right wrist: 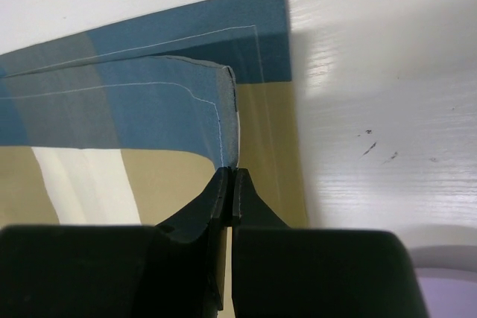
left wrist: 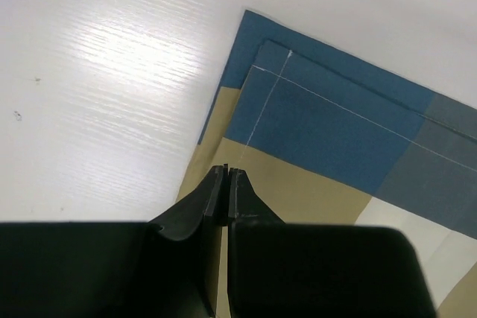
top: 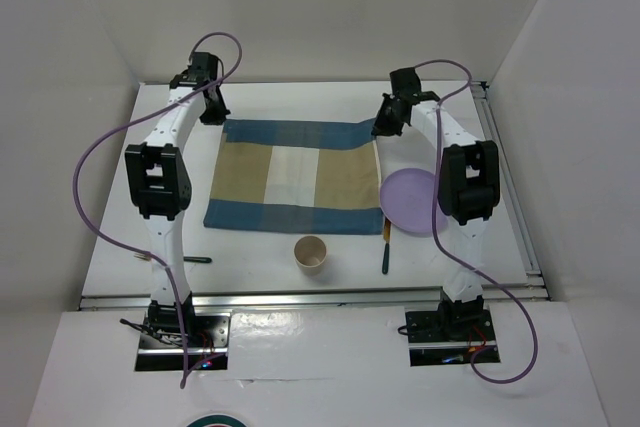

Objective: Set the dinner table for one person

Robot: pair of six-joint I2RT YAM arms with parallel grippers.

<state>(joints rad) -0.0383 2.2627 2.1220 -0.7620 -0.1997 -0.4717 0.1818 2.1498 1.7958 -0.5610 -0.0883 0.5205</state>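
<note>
The dinner table (top: 255,252) is a wide white tabletop that spreads under both arms and reaches the enclosure walls at the back and sides; both grippers are low over its far half, the left gripper (top: 214,113) near the far left and the right gripper (top: 384,127) near the far right; in the wrist views the table (left wrist: 112,72) is smooth and glossy with a faint streaked grain, and beside the right claw the table (right wrist: 373,109) carries a few small dark flecks; spread across its middle is a checked placemat (top: 295,177) in blue, tan and a pale central band; the left gripper (left wrist: 227,184) has its fingers pressed together at the placemat's (left wrist: 335,124) far left corner, where an upper blue layer lies folded over a lower one and the cloth lies flat below the empty fingertips; the right gripper (right wrist: 227,184) is clamped on the far right corner of the placemat (right wrist: 112,102), whose stitched edge curls up off the layer below into the closed tips; to the right, a lilac plate (top: 410,202) sits beside the placemat's near right corner, partly behind the right arm; a paper cup (top: 311,252) stands upright just in front of the placemat; a dark-handled utensil (top: 386,245) lies near the plate's front edge; another dark utensil (top: 193,259) lies by the left arm
</note>
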